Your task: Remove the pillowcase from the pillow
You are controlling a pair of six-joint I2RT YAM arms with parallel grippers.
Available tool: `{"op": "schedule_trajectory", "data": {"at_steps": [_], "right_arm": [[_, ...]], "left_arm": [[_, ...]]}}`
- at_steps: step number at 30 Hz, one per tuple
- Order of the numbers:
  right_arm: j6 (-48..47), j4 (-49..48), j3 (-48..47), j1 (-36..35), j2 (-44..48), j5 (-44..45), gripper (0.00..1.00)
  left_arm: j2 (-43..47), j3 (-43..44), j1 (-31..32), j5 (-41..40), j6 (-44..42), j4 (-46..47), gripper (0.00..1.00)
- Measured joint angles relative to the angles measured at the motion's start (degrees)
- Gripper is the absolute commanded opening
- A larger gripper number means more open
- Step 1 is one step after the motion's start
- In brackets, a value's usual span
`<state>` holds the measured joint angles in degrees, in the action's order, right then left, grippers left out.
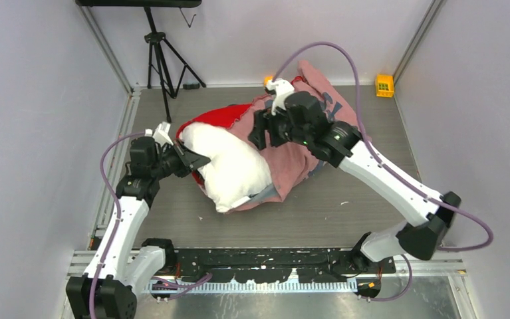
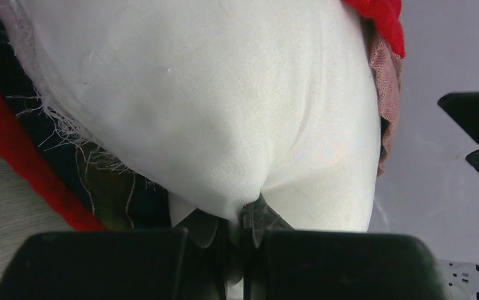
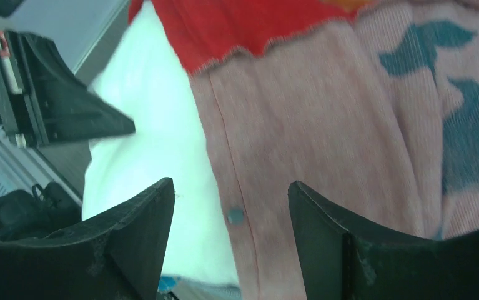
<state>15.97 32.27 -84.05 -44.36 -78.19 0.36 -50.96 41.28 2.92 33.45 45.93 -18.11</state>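
The plump white pillow [image 1: 229,166] lies mid-table, its near end bare. The pillowcase [image 1: 298,159] is peeled back over the far end, mostly faded pink reverse with a bright red part [image 1: 222,116] at the left. My left gripper [image 1: 195,159] is shut on a pinch of white pillow fabric [image 2: 224,112]; the pinch sits at the gripper [image 2: 243,215], and red cloth [image 2: 12,162] lies to its left. My right gripper [image 1: 258,133] hovers over the pillowcase edge. It is open [image 3: 230,187], with pink cloth [image 3: 324,125] and white pillow [image 3: 143,144] below and nothing held.
A black tripod [image 1: 162,60] stands at the back left. A yellow block [image 1: 384,85] sits at the back right, and a small orange object [image 1: 267,81] is behind the pillowcase. Grey walls close in both sides. A metal rail [image 1: 116,153] runs along the left edge.
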Motion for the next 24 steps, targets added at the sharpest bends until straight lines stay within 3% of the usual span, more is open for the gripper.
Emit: {"op": "schedule_trajectory", "data": {"at_steps": [12,15,20,24], "right_arm": [[-7.06,0.5,-19.67,-5.27,-22.95,4.68,0.72],[-8.72,0.72,-23.34,-5.81,-27.43,6.97,0.68],[-10.84,0.7,-29.92,-6.14,-34.56,16.79,0.58],[-11.56,1.01,-35.74,-5.14,-40.15,24.04,0.57]], "left_arm": [[-0.02,4.83,7.39,-3.52,-4.04,-5.07,0.0],[-0.74,5.68,9.51,-4.83,-4.87,-5.73,0.0],[-2.32,7.41,14.29,-7.48,-6.75,-7.15,0.0],[-2.43,9.09,17.7,-8.24,-8.72,-7.93,0.0]]}}
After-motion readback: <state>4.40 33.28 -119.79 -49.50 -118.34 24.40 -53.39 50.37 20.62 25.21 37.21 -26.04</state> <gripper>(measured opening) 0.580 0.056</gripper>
